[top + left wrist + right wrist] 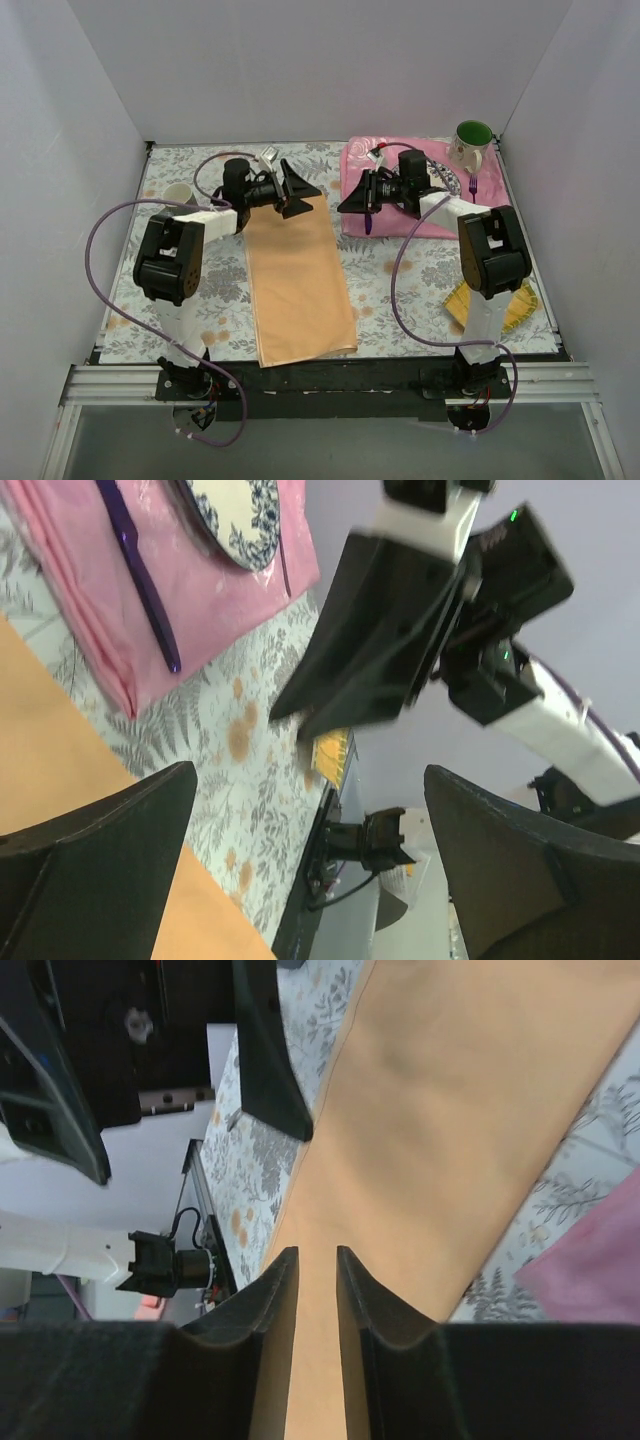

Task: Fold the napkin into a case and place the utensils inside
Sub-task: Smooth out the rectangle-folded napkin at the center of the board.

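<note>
The peach-orange napkin (pixel 300 285) lies folded into a long strip on the table's middle, running from the front edge back to the grippers. My left gripper (pixel 305 197) hovers over its far end with jaws wide open and empty (pixel 310 775). My right gripper (pixel 345 204) faces it from the right. Its fingers (pixel 275 1280) stand a narrow gap apart with nothing between them (pixel 317 1252), and the napkin (pixel 440 1130) lies beyond. The dark purple knife (pixel 370 222) (pixel 140 575) lies on the pink placemat (pixel 395 165). The purple fork (pixel 473 185) lies by the mug.
A green-lined mug (pixel 473 140) stands at the back right and a white cup (pixel 178 192) at the left. A patterned plate (pixel 235 515) sits on the placemat under the right arm. A yellow woven mat (pixel 495 305) lies by the right arm's base. White walls surround the table.
</note>
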